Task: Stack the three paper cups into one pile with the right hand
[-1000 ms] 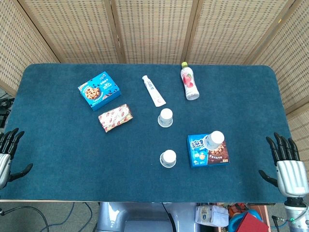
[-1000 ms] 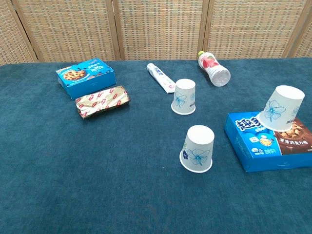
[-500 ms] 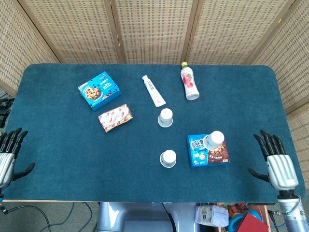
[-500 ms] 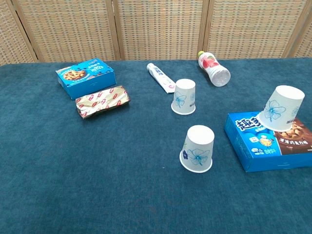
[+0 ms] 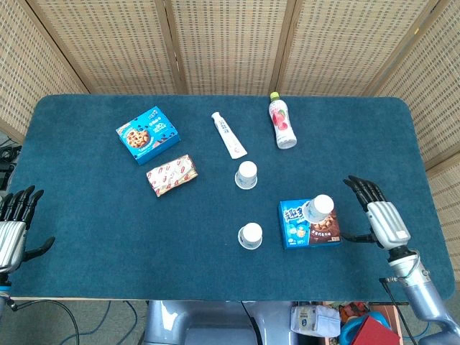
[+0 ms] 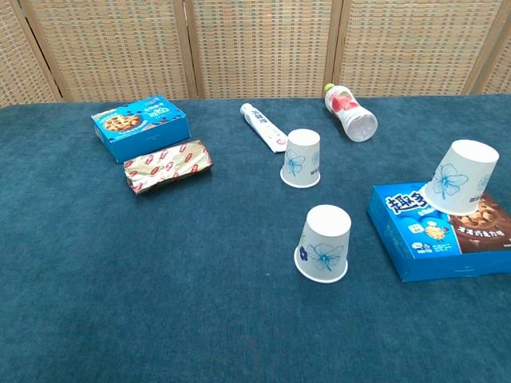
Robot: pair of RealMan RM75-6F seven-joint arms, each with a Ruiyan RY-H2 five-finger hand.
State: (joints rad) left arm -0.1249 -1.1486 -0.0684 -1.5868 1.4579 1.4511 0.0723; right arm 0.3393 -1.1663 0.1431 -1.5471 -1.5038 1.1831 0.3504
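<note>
Reaching with my right hand (image 5: 379, 215), I keep its fingers spread wide and it holds nothing. It is just beside the cup on the box (image 5: 318, 208). That cup sits upside down on the blue cookie box (image 5: 309, 231), so a hard bump could knock it off the box. The middle cup (image 5: 246, 175) and the near cup (image 5: 251, 236) stand upside down on the blue table (image 5: 86, 215), well apart. I have open room between them. The table edge near my hand looks close, I think. My left hand (image 5: 13, 228) waits open at the table's left edge.
</note>
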